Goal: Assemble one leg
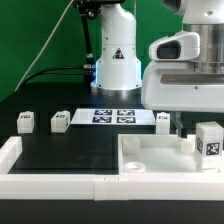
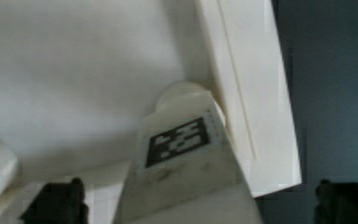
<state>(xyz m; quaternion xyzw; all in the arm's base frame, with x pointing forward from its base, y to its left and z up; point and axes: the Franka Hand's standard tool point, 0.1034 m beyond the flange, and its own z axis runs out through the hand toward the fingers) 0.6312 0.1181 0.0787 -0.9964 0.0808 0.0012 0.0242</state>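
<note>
My gripper [image 1: 179,128] hangs low over the far right part of the large white panel [image 1: 150,158]. In the wrist view its two dark fingertips [image 2: 60,200] stand wide apart, and the gripper [image 2: 202,205] is open. One white leg [image 2: 179,140] with a square tag lies between them, against the panel's raised edge [image 2: 247,90], and neither finger touches it. In the exterior view a leg [image 1: 208,140] stands at the panel's right end close to the gripper. Another leg [image 1: 163,121] stands just behind the panel. Two more legs [image 1: 25,122] [image 1: 60,121] stand on the black table at the exterior view's left.
The marker board [image 1: 110,116] lies in front of the robot base [image 1: 115,60]. A low white wall [image 1: 50,185] runs along the table's front and left side. Cables hang behind the base.
</note>
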